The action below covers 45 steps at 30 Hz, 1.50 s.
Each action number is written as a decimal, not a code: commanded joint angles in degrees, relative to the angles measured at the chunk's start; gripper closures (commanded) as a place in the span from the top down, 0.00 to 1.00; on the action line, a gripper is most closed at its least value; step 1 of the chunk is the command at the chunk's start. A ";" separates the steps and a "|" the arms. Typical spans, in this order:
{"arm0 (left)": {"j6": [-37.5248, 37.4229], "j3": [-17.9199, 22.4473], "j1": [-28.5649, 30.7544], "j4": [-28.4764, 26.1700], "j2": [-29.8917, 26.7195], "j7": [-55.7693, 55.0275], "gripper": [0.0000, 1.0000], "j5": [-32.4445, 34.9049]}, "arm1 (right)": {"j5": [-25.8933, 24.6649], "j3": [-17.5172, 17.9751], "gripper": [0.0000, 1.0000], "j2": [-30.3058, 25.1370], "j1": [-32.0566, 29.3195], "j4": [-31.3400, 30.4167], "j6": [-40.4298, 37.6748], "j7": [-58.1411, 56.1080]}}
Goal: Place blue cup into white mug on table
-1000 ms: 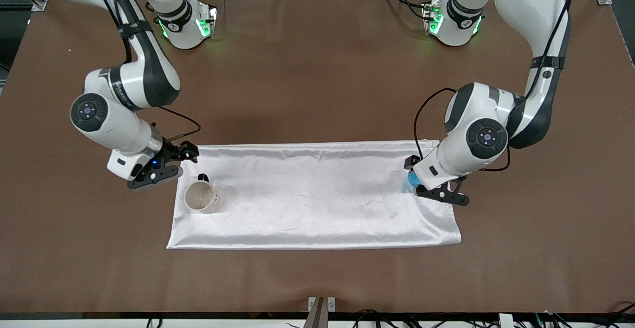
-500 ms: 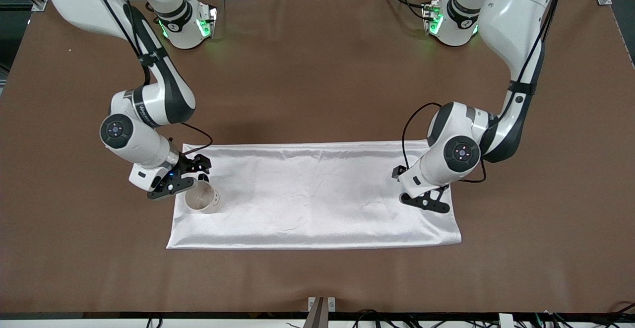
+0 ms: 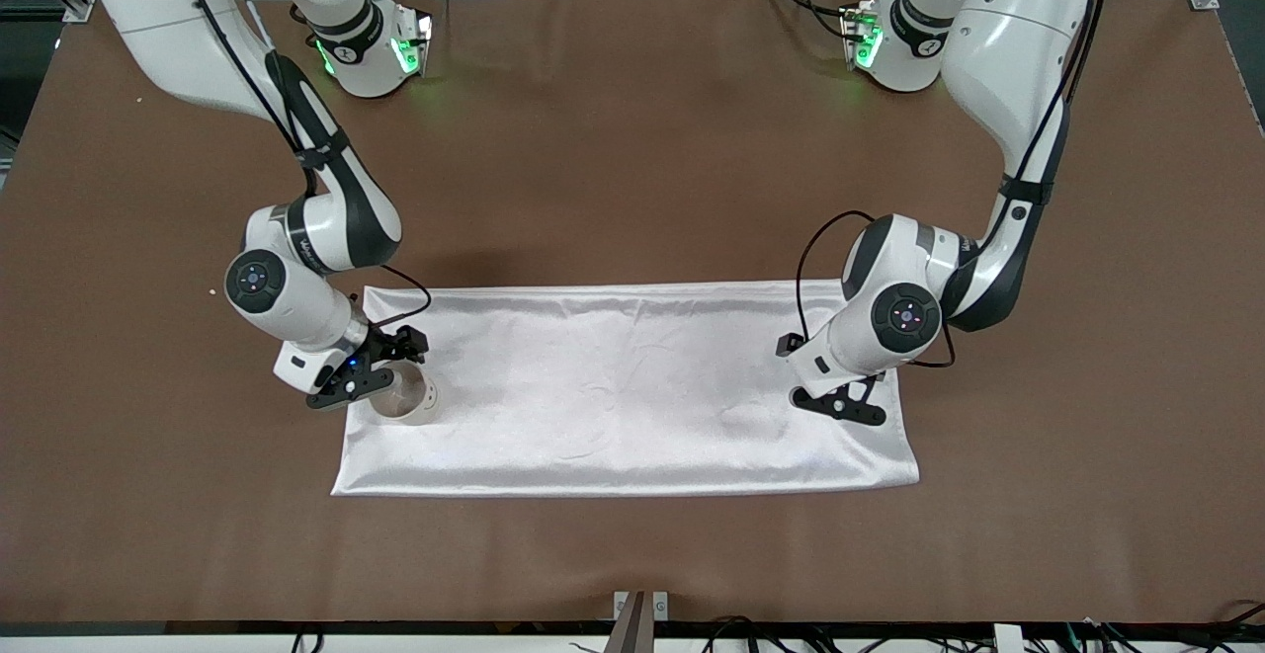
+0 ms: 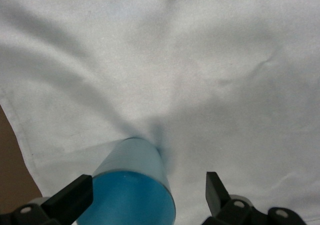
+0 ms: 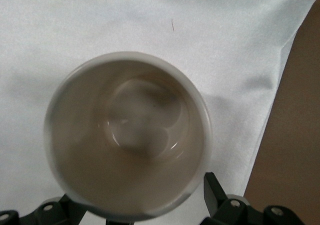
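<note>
The white cloth (image 3: 625,388) lies along the middle of the table (image 3: 632,139), its long span between the two arms bare and open to a gripper. At the cloth's short edge toward the right arm's end stands the white mug (image 3: 407,398), with the right gripper (image 3: 368,368) low over it, fingers spread to either side of its rim. Toward the left arm's end, the left gripper (image 3: 828,388) sits low over the cloth, fingers parted around the blue cup (image 4: 131,190). The broad brown strip along the table's edge nearest the front camera stays unobstructed.
</note>
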 commanded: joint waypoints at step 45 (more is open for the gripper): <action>-4.56 0.04 -3.02 -0.23 0.50 -11.19 0.69 5.06 | -2.35 3.80 0.00 -8.58 11.42 0.42 -13.17 39.30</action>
